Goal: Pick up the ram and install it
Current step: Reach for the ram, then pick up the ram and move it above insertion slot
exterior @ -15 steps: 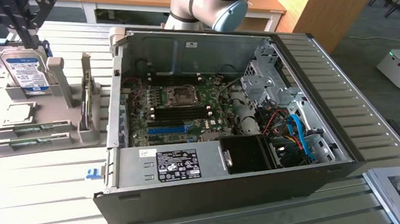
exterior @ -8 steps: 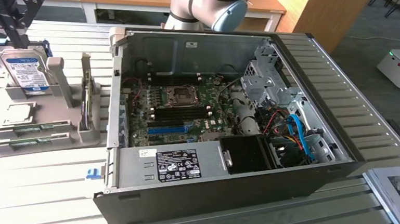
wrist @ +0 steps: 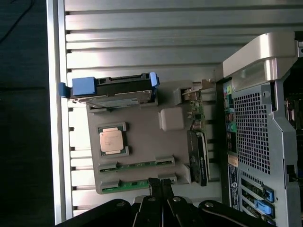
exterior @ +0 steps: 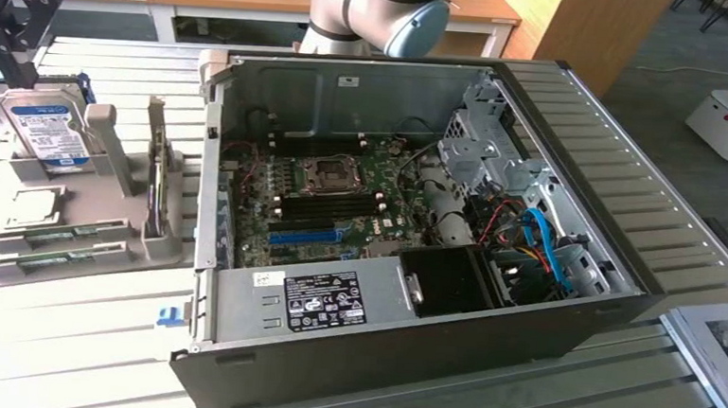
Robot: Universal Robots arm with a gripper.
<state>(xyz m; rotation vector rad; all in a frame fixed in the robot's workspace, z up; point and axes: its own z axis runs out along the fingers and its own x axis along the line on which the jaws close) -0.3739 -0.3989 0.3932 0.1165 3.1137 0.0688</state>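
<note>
Ram stick [exterior: 57, 262] [wrist: 130, 185], a long, thin green circuit board with small dark chips, lies flat in the outermost groove of a grey moulded plastic holder tray [exterior: 112, 234] [wrist: 142, 137]. A second ram stick [exterior: 66, 235] [wrist: 137, 165] of the same kind lies parallel just beside it, between the first and a square silver processor chip [exterior: 33, 205] [wrist: 112, 140] seated in its own recess. The tray rests on a ribbed, pale metal slatted tabletop [exterior: 77, 357] [wrist: 142, 42], near the edge at the exterior view's left. A metal hard drive [exterior: 46, 128] [wrist: 113, 92] with blue plastic rails stands upright at the tray's far end, and a dark expansion card [exterior: 156, 187] [wrist: 198, 158] stands on edge along the side nearest the open black computer case [exterior: 456, 361] [wrist: 255, 127]. Inside the case a green motherboard [exterior: 338, 202] lies exposed.

The black gripper [wrist: 160, 181] hangs above the tray. Its two slim fingers [wrist: 154, 184] are drawn close together with barely a slit and nothing between them. In the wrist view their tips overlap one end of the outermost ram stick, and whether they touch it cannot be told
</note>
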